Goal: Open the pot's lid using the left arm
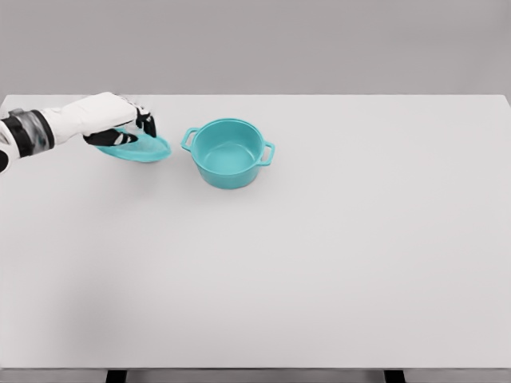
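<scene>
Nearest the camera lies a wide stretch of the white table [255, 279], with nothing on it in front of the pot. Further back stands the teal pot [228, 152], upright on its base, its mouth uncovered so the inside floor shows, one side handle pointing left and the other right.

Just left of the pot, and apart from it, is the teal lid [144, 148], tilted, its rim low near the tabletop (whether it already touches the surface cannot be told). The left hand [120, 120] is over the lid, its dark fingertips [147, 123] curled down onto the top where the knob should be; it looks clenched on the lid rather than released. The white forearm runs off the picture's left edge. The right arm is not in view.

By my reading the lifting step is done and the setting-down is in hand. The next move calls for lowering the lid flat left of the pot, then loosening the fingers and drawing the hand clear.
</scene>
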Available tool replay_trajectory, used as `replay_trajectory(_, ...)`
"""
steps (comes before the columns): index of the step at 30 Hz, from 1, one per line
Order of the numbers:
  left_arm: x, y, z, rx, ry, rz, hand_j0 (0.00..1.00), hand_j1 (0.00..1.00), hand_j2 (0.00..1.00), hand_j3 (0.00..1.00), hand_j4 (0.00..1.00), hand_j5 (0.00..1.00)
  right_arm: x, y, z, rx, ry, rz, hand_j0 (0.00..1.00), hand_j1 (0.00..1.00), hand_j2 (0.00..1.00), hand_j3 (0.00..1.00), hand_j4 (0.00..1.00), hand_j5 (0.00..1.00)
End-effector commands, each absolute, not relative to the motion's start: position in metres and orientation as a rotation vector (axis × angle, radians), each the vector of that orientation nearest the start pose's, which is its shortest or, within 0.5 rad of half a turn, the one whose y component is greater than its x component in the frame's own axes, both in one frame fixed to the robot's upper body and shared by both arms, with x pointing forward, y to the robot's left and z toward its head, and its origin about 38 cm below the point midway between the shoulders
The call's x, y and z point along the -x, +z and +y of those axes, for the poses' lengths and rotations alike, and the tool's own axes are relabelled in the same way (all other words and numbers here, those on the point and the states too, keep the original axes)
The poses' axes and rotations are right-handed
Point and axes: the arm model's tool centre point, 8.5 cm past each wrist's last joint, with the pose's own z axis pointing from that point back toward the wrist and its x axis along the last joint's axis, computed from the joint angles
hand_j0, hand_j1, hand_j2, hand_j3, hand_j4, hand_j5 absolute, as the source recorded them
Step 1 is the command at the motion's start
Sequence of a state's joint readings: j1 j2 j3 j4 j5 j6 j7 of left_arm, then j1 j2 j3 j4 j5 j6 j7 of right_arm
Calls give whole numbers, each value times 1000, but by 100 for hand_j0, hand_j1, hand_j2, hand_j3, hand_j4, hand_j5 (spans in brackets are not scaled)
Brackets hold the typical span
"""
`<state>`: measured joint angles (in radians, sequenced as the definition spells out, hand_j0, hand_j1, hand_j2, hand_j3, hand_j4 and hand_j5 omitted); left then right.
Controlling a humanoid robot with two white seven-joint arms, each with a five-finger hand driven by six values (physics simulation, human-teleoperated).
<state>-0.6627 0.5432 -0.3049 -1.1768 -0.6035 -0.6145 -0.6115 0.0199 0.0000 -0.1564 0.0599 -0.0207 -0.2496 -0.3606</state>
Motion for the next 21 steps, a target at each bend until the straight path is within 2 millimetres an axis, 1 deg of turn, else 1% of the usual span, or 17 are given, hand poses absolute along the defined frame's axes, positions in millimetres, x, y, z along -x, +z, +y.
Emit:
replay_trajectory(1,-491,212,323,-534,-1827,-1405,50,50,50,50,50,50,14,-250,-301,466,-200,-147,100,100,100,100,100,100)
replay_trajectory(3,-488,205,324,-522,-1825,-1393,50,50,50,50,50,50,14,-250,-301,467,-200,-145,100,100,100,100,100,100)
replay_trajectory(6,-483,195,332,-512,-1808,-1375,50,50,50,50,50,50,14,-250,-301,466,-200,-147,100,100,100,100,100,100)
replay_trajectory(9,-480,191,334,-506,-1807,-1366,50,50,50,50,50,50,14,-250,-301,467,-200,-145,100,100,100,100,100,100)
replay_trajectory(12,-480,192,337,-511,-1808,-1360,52,52,52,52,52,52,14,-250,-301,465,-200,-145,100,100,100,100,100,100)
replay_trajectory(14,-480,192,338,-513,-1806,-1361,57,57,57,57,57,57,14,-250,-301,465,-200,-145,100,100,100,100,100,100)
replay_trajectory(16,-478,188,338,-504,-1805,-1353,62,62,62,62,62,62,14,-250,-301,465,-200,-145,100,100,100,100,100,100)
replay_trajectory(17,-478,188,339,-505,-1805,-1352,67,67,67,67,67,67,14,-250,-301,465,-200,-145,100,100,100,100,100,100)
replay_trajectory(18,-478,188,340,-508,-1800,-1354,77,77,77,77,77,77,14,-250,-301,467,-200,-145,100,100,100,100,100,100)
replay_trajectory(19,-478,191,344,-519,-1787,-1358,93,93,93,93,93,93,14,-250,-301,467,-200,-145,100,100,100,100,100,100)
replay_trajectory(20,-478,192,345,-524,-1782,-1361,99,99,99,99,99,99,14,-250,-301,467,-200,-145,100,100,100,100,100,100)
replay_trajectory(21,-478,192,345,-523,-1782,-1362,100,100,100,100,100,100,14,-250,-301,465,-200,-145,100,100,100,100,100,100)
